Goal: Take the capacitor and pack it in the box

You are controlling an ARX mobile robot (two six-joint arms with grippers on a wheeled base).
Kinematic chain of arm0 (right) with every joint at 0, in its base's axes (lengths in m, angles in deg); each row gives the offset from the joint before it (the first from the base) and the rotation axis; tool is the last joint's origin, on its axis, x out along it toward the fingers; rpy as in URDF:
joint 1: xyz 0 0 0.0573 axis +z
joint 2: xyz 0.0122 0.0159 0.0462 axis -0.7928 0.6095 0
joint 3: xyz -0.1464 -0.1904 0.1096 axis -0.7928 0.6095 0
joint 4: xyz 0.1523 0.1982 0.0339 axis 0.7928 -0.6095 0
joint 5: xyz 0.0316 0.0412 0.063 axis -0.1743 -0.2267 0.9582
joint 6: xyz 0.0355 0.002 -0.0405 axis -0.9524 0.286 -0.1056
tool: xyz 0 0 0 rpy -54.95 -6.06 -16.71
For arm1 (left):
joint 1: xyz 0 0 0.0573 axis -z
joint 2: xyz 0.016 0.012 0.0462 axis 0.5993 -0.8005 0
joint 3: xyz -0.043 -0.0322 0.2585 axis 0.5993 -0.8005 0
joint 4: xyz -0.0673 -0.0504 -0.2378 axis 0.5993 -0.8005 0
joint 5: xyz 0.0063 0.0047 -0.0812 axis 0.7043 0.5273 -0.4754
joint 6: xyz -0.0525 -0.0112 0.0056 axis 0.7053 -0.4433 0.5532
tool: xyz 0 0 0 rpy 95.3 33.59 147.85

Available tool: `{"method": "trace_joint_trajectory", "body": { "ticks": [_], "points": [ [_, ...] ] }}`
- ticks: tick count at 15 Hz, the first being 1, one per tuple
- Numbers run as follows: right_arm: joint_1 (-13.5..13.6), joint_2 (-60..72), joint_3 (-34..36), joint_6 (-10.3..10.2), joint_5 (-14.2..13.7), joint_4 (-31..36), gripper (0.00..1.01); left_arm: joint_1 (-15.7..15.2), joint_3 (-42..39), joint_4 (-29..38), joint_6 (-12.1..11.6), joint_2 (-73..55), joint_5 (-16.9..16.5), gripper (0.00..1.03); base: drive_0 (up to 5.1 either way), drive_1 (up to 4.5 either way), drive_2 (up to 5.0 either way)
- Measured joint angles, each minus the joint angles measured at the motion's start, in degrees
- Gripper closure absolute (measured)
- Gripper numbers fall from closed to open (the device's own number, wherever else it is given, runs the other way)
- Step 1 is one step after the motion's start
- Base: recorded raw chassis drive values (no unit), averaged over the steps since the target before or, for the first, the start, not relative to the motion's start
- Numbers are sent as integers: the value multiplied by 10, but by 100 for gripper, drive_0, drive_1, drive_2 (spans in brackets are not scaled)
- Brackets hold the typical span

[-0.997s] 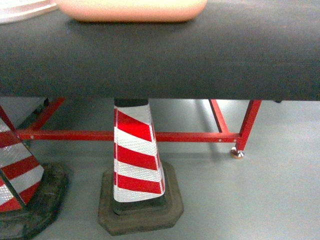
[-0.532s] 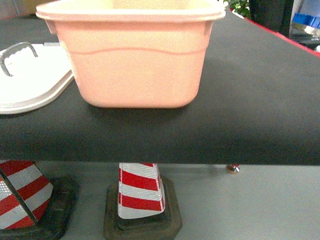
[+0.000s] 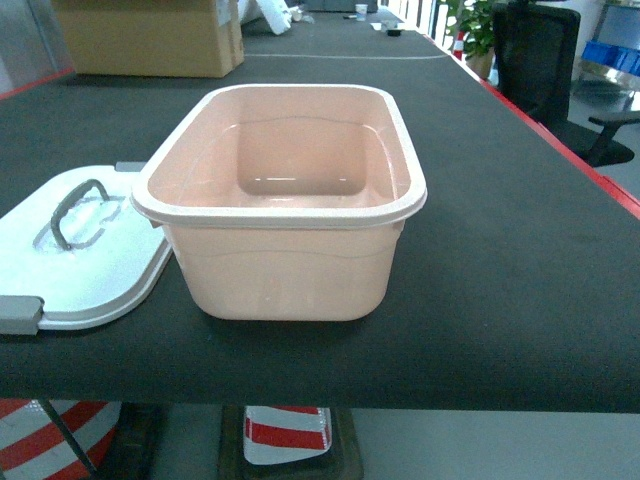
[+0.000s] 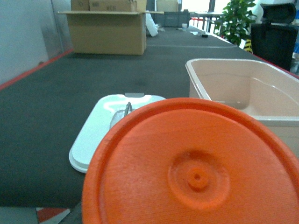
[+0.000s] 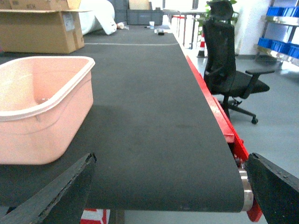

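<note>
The box (image 3: 290, 270), a pale peach-pink tub, stands open and empty on the black table, with its white lid (image 3: 90, 270) lying flat to its left. In the left wrist view a big orange ribbed disc with a centre boss, the capacitor (image 4: 196, 172), fills the lower frame and is held in my left gripper. It hides my left gripper's fingers. Behind it are the lid (image 4: 93, 135) and the box (image 4: 224, 63). My right gripper (image 5: 170, 158) is open and holds nothing, level with the table edge to the right of the box (image 5: 42, 126). Neither gripper shows in the head view.
A brown cardboard carton (image 3: 150, 35) stands at the table's far end. A black office chair (image 5: 229, 70) is beyond the red-edged right side of the table. Red-and-white traffic cones (image 3: 285, 435) stand on the floor under the front edge.
The head view has swung up from the cones and frame under the table to the tabletop. The whole box and its lid are now in sight.
</note>
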Motion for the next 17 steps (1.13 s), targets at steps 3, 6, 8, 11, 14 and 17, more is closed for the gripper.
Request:
{"method": "trace_joint_trajectory", "body": {
  "ticks": [3,6,8,11,14,17],
  "points": [
    [0,0,0,0,0,1,3,0,0,0,0,0,1,60,0,0,0],
    [0,0,0,0,0,1,3,0,0,0,0,0,1,60,0,0,0],
    [0,0,0,0,0,1,3,0,0,0,0,0,1,60,0,0,0],
    [0,0,0,0,0,1,3,0,0,0,0,0,1,60,0,0,0],
    [0,0,0,0,0,1,3,0,0,0,0,0,1,60,0,0,0],
    [0,0,0,0,0,1,3,57,3,120,-24,-85,119,60,0,0,0]
  ]
}}
